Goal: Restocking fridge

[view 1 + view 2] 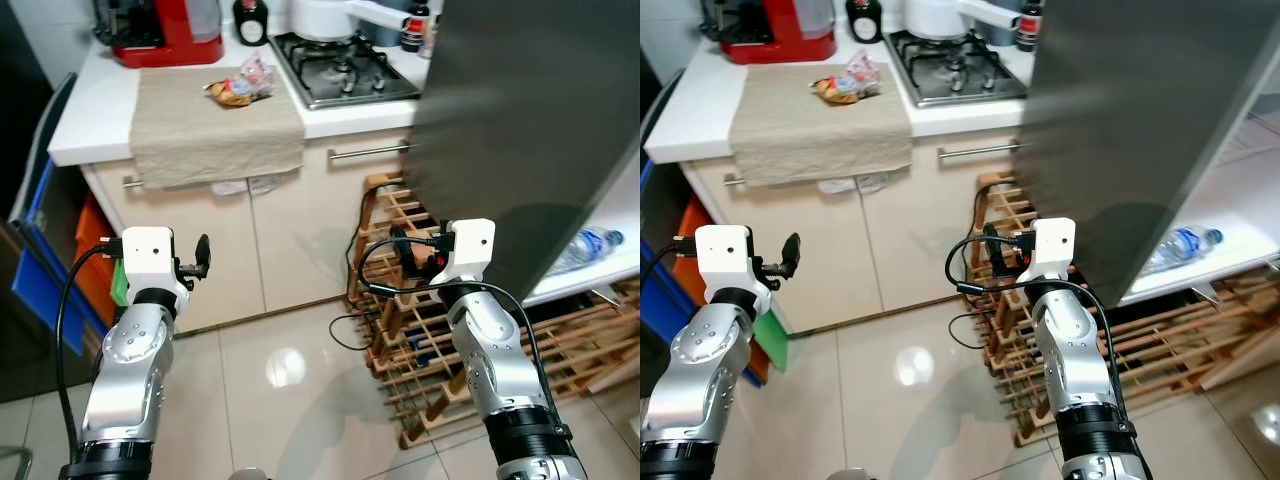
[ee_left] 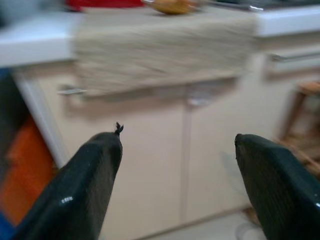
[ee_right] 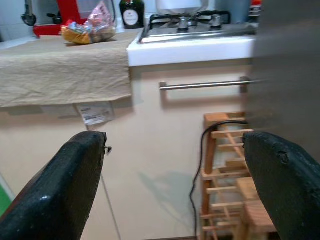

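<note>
The dark grey fridge door [image 1: 530, 120] stands open on my right. A clear water bottle [image 1: 585, 248] lies on a white shelf [image 1: 600, 272] behind it. A bag of snacks [image 1: 240, 85] rests on a beige cloth [image 1: 215, 125] on the white counter straight ahead. My left gripper [image 2: 177, 145] is held up in front of the cabinet doors, open and empty. My right gripper [image 3: 175, 145] is raised beside the fridge door's edge, also open with nothing between its fingers.
A wooden wine rack [image 1: 420, 340] with a black cable stands on the tiled floor below the fridge door. A gas hob [image 1: 340, 65] and a red coffee machine [image 1: 165, 30] sit on the counter. Blue and orange crates [image 1: 60, 250] stand at the left.
</note>
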You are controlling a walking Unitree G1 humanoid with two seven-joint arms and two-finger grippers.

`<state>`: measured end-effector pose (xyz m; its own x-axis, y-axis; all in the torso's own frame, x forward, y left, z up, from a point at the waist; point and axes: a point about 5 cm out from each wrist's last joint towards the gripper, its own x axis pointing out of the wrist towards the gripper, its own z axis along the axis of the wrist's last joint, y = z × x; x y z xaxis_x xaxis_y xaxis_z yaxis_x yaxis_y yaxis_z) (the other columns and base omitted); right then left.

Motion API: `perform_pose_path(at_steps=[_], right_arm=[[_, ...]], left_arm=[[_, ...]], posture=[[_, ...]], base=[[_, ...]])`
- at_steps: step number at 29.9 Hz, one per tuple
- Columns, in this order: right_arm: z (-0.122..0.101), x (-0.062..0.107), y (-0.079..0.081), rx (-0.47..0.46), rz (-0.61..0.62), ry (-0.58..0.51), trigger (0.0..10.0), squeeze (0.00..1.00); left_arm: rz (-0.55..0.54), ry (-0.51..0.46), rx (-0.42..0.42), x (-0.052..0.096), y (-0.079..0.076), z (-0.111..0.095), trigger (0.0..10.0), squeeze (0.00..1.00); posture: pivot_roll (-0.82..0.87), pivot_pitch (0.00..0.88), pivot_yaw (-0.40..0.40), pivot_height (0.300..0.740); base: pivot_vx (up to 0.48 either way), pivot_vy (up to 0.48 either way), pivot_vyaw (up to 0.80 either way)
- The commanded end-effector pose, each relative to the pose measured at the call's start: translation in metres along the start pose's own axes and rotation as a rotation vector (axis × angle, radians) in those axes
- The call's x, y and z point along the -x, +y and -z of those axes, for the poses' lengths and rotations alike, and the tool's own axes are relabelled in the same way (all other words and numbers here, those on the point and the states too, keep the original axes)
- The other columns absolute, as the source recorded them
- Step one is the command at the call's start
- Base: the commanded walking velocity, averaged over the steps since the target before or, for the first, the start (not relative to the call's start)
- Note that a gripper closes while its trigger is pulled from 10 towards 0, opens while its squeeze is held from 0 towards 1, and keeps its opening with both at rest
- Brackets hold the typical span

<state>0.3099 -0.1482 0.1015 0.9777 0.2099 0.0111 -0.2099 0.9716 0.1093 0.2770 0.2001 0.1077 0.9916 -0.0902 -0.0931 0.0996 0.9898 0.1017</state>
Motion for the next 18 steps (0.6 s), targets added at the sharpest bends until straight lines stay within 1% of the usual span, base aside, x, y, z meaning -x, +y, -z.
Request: perform_pose_path(at_steps=[1,2,3,4,5,6,7,9,10,11,14,17,18], right_arm=[[-0.005,0.003,-0.007,-0.020,0.033,-0.025,10.0,0.00],[-0.003,0.007,-0.012,-0.034,0.057,-0.017,10.0,0.00],[0.003,0.016,-0.021,-0.047,0.088,0.008,10.0,0.00],[0.006,0.021,-0.024,-0.047,0.098,0.021,10.0,0.00],[0.011,0.027,-0.029,-0.053,0.109,0.039,10.0,0.00],[0.011,0.027,-0.029,-0.053,0.109,0.039,10.0,0.00],[0.014,0.030,-0.030,-0.063,0.112,0.046,10.0,0.00],[0.014,0.031,-0.030,-0.065,0.110,0.045,10.0,0.00],[0.015,0.034,-0.027,-0.074,0.086,0.050,10.0,0.00],[0.016,0.036,-0.026,-0.085,0.078,0.059,10.0,0.00],[0.022,0.045,-0.023,-0.111,0.042,0.117,10.0,0.00],[0.036,0.058,-0.024,-0.101,0.026,0.196,10.0,0.00],[0.040,0.060,-0.025,-0.102,0.035,0.224,10.0,0.00]], left_arm=[[0.107,-0.018,-0.008,0.002,-0.012,-0.002,10.0,0.00],[0.147,-0.034,-0.025,0.005,-0.016,-0.002,10.0,0.00],[0.136,-0.041,-0.019,0.008,-0.016,-0.003,10.0,0.00],[0.111,-0.038,0.021,0.008,-0.014,-0.003,10.0,0.00],[0.059,-0.031,0.111,0.007,-0.014,-0.003,10.0,0.00],[0.059,-0.031,0.111,0.007,-0.014,-0.003,10.0,0.00],[0.008,-0.018,0.164,0.003,-0.015,-0.003,10.0,0.00],[-0.003,-0.016,0.171,0.002,-0.015,-0.004,10.0,0.00],[0.007,-0.031,0.181,-0.003,-0.020,-0.008,10.0,0.00],[0.019,-0.038,0.184,-0.004,-0.023,-0.011,10.0,0.00],[0.048,-0.038,0.175,-0.006,-0.028,-0.016,10.0,0.00],[0.113,-0.045,0.162,-0.005,-0.034,-0.017,10.0,0.00],[0.125,-0.012,0.172,-0.007,-0.035,-0.012,10.0,0.00]], posture=[[0.06,0.000,-0.021,0.740],[0.07,0.000,-0.031,0.740],[0.07,0.000,-0.034,0.740],[0.07,0.000,-0.036,0.740],[0.07,0.000,-0.043,0.740],[0.07,0.000,-0.043,0.740],[0.07,0.000,-0.041,0.740],[0.07,0.000,-0.040,0.740],[0.06,0.000,-0.033,0.740],[0.06,0.000,-0.033,0.740],[0.06,0.000,-0.028,0.740],[0.04,0.000,-0.021,0.740],[0.03,0.000,-0.017,0.740]], base=[[0.000,0.000,0.45],[0.000,0.000,0.45],[0.000,0.000,0.44],[0.000,0.000,0.44],[0.000,0.000,0.44],[0.000,0.000,0.44],[0.000,0.000,0.44],[0.000,0.000,0.44],[0.000,0.000,0.44],[0.000,0.000,0.44],[0.000,0.000,0.44],[0.000,0.000,0.44],[0.000,0.000,0.43]])
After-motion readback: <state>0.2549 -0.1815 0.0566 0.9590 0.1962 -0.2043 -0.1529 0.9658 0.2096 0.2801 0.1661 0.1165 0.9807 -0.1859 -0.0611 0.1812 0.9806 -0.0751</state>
